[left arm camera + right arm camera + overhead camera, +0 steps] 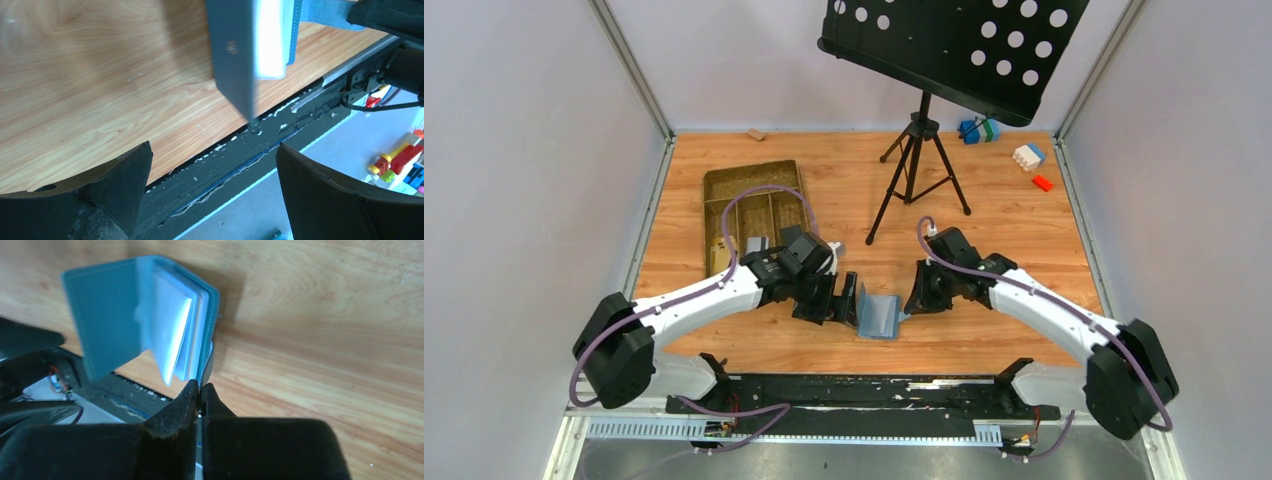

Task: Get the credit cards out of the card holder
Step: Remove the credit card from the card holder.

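My right claw (907, 312) (201, 390) is pinched shut on the thin strap at the right side of the flat blue fold-over card holder (882, 316) (105, 315), its two black fingers (175, 412) pressed together with only that thin strap between them. The holder hangs open above the orange-brown wooden table (1024, 260), on the near side of the black tripod stand (914, 165), between the tripod's feet and my two bases. One blue flap swings out toward my left arm, and pale leaves (172, 335) fan out inside it (they are too blurred for me to say what each one is). My left claw (849, 300) (214, 147) is spread wide and holds nothing. It sits on the same near side of the tripod, just left of the holder, and its wrist camera looks past both dark fingers (125, 180) at the hanging flap (235, 60), which has a small round stud on it. Whether the left claw touches the flap I cannot tell from above; its own camera shows the flap apart from the fingertips. Left of the tripod lies a brown compartmented tray (709, 200), partly under my left forearm. Right of the tripod, toward the far corner, sit a white toy block (1028, 155), a red one (1042, 183) and a blue-and-green one (977, 130).
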`<state>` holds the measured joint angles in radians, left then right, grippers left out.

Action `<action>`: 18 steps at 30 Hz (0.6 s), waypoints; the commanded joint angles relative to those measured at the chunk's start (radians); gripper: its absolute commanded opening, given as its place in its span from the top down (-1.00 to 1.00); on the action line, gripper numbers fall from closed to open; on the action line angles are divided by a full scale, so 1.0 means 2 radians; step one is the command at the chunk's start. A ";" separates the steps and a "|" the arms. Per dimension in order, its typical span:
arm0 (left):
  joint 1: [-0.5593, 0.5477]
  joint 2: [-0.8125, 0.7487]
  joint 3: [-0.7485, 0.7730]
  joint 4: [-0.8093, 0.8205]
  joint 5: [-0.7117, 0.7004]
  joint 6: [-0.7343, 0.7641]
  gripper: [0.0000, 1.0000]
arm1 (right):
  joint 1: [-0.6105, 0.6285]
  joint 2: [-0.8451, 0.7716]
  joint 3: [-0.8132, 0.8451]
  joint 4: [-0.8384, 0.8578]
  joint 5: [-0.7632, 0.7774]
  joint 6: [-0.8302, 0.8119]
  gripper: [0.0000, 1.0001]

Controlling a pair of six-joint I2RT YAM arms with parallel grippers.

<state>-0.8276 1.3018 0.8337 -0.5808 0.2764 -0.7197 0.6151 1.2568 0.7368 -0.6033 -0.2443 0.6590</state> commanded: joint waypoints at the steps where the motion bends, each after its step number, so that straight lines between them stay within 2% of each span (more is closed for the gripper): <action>1: -0.021 0.019 0.040 0.033 0.012 -0.007 -1.00 | 0.003 -0.072 0.030 -0.026 -0.020 -0.011 1.00; 5: -0.039 0.047 0.057 0.048 0.007 -0.008 -1.00 | 0.003 -0.095 0.014 -0.020 -0.042 -0.015 1.00; 13: -0.049 0.141 0.104 0.022 -0.028 0.014 -1.00 | 0.003 -0.080 0.011 0.000 -0.047 -0.019 1.00; 16: -0.049 0.166 0.124 0.019 -0.023 0.012 -0.88 | 0.003 -0.065 0.028 -0.020 -0.055 -0.024 1.00; 18: -0.049 0.176 0.136 0.021 -0.021 0.020 -0.87 | 0.003 -0.068 0.026 -0.012 -0.061 -0.025 1.00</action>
<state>-0.9207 1.6318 1.0363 -0.5354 0.2451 -0.7086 0.6151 1.1187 0.7452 -0.6441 -0.3321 0.6327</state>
